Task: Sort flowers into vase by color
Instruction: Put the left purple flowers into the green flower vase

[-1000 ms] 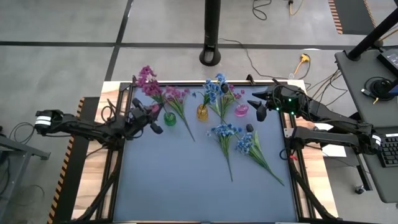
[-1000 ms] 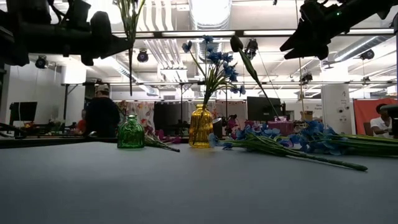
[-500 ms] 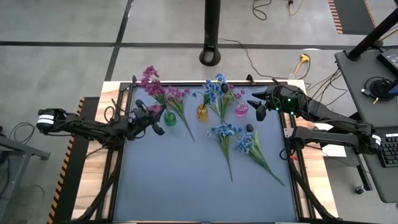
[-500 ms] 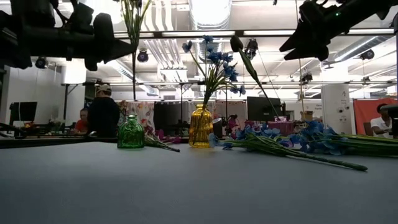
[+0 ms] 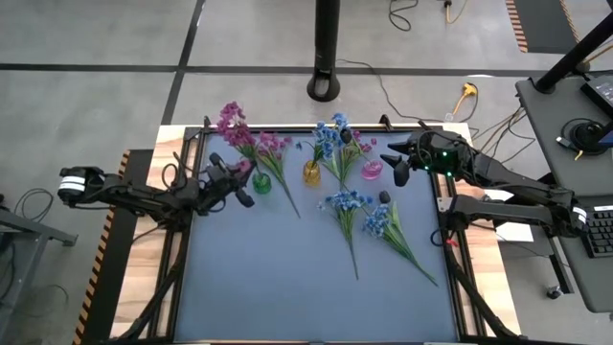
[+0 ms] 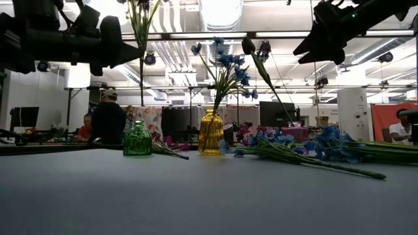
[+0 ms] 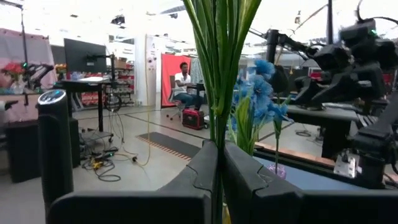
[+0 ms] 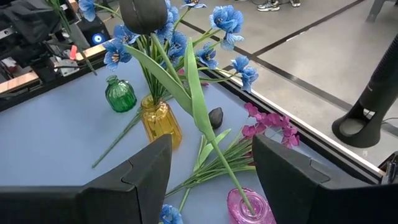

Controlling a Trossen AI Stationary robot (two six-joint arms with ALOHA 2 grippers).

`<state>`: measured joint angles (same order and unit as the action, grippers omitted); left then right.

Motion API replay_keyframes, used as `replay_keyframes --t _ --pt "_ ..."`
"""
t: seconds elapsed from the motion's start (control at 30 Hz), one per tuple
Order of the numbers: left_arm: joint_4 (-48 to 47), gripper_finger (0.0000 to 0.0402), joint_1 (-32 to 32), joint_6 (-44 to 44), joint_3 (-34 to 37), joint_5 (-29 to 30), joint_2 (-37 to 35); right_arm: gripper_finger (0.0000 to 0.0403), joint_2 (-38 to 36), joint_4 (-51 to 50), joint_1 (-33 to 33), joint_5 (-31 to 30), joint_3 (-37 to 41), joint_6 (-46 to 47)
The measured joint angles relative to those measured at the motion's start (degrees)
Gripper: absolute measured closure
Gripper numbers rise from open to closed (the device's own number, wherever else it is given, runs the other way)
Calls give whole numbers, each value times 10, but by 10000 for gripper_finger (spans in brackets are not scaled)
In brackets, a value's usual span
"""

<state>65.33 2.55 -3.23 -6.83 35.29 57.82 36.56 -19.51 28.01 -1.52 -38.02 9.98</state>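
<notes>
so the left gripper (image 5: 238, 188), jaws pinching a magenta flower sprig (image 5: 230, 123) by its stem, has crept right toward the green vase (image 5: 261, 182), probably nearly over it, while the right gripper (image 5: 400, 166) waits spread above the pink vase (image 5: 373, 171).

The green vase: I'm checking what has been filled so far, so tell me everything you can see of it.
The green vase is a small, squat bottle of translucent green glass with a ribbed body and short neck. It stands upright near the table's far edge, left of the yellow vase, and looks empty. Pink flower stems lie beside it. The left hand, shut on a flower stem, hovers nearby.
</notes>
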Motion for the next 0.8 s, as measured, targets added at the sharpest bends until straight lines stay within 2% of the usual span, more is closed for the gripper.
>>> replay_keyframes --t 0.1,0.8 --pt "-1 401 7 19 0 17 0 188 0 0 0 0 0 -1" --pt "-13 402 28 9 0 18 45 188 0 0 0 0 0 -10"
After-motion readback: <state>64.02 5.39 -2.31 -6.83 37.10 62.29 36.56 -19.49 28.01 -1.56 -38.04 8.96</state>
